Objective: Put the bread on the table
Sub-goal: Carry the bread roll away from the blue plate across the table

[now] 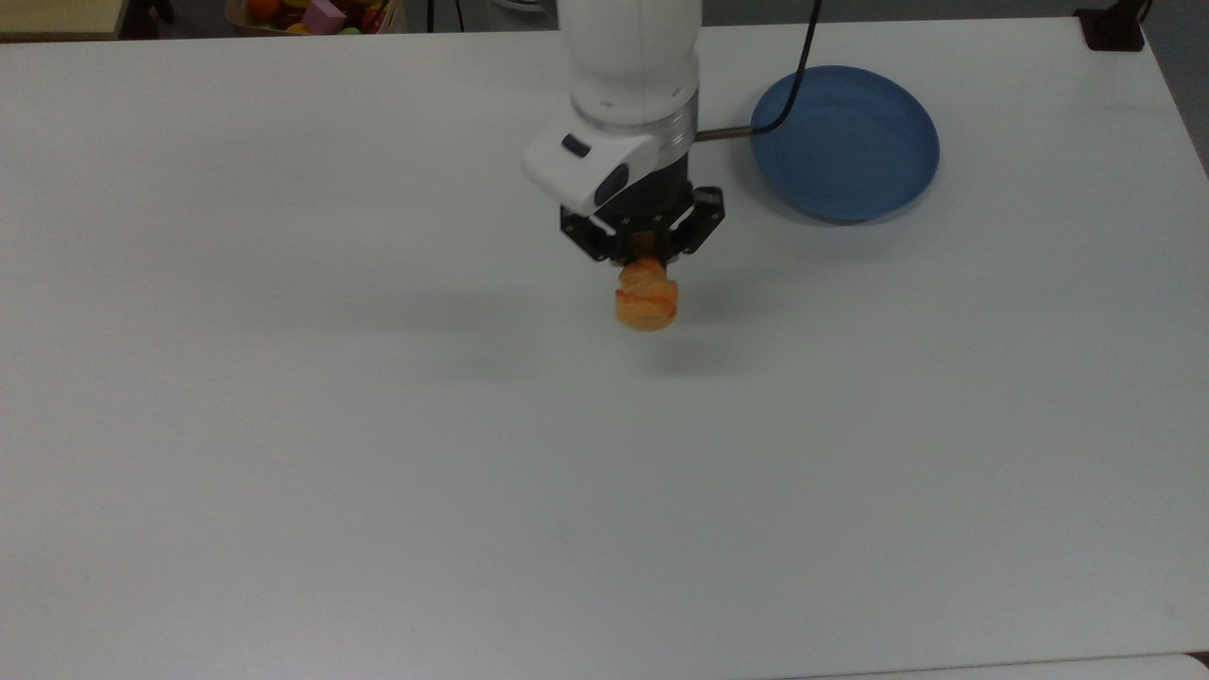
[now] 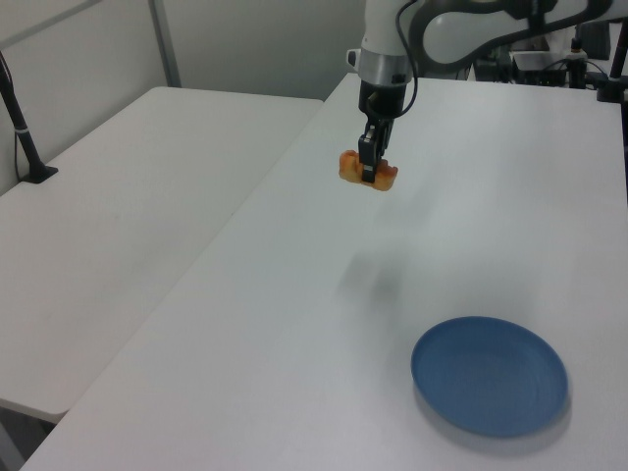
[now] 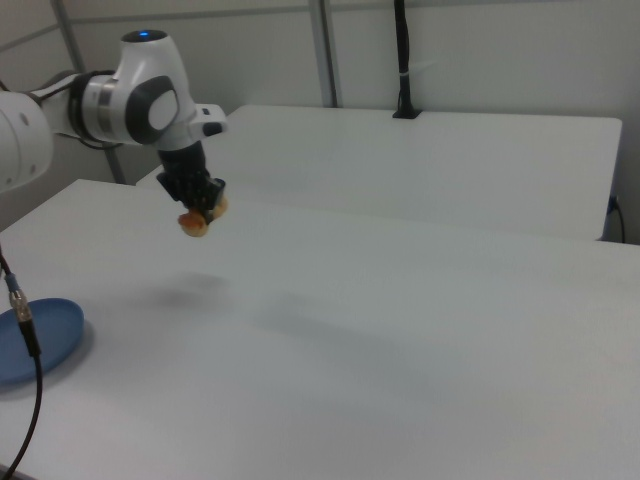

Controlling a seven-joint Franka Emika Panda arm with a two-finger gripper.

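The table (image 1: 378, 472) is a wide, plain white matte top, bare over most of its spread. Near its far right corner in the top view sits a round blue plate (image 1: 843, 142) with nothing in it; in the left view the plate (image 2: 489, 374) lies toward the near edge. The gripper (image 1: 644, 253) hangs above the table's middle stretch, its jaws closed on the bread (image 1: 646, 297), a small golden-orange braided roll held clear of the surface. A soft shadow falls on the table beneath it. In the left view the bread (image 2: 367, 171) hangs well apart from the plate, and in the right view the bread (image 3: 198, 218) hangs under the gripper (image 3: 200, 203) with the shadow lower down on the white top.

A second white table (image 2: 108, 226) stands alongside, separated by a narrow gap. Pale wall panels with metal uprights close the room behind. Past the table's far edge in the top view sits a box of colourful toys (image 1: 316, 14).
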